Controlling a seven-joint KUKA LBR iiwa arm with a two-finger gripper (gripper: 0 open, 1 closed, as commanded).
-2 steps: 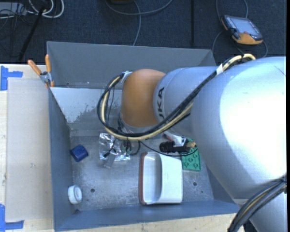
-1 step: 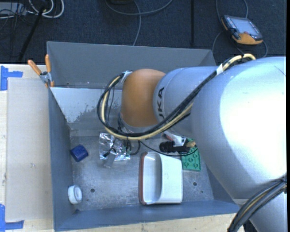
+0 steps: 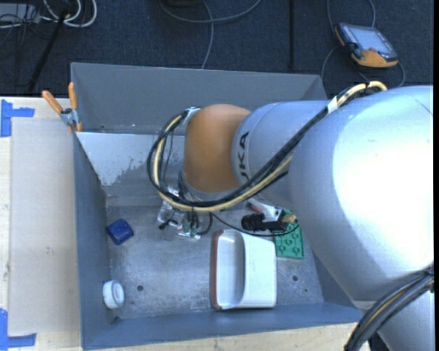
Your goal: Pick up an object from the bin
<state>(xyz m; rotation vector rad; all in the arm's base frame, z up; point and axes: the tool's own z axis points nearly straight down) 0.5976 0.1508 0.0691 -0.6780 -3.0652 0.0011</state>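
Arm [image 3: 314, 159] low from the right, hand [image 3: 178, 224] downward.

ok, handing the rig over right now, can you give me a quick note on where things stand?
Gripper: down near the floor of the bin, about mid-bin; no object visibly in it.
Things: small blue block just to its left, apart from it. White tray with a dark red rim to its lower right. Green flat piece and black-and-red item under the arm. White round cap in the lower-left corner.
Done: arm is in the bin.
Left: grasp one thing and lift it out.
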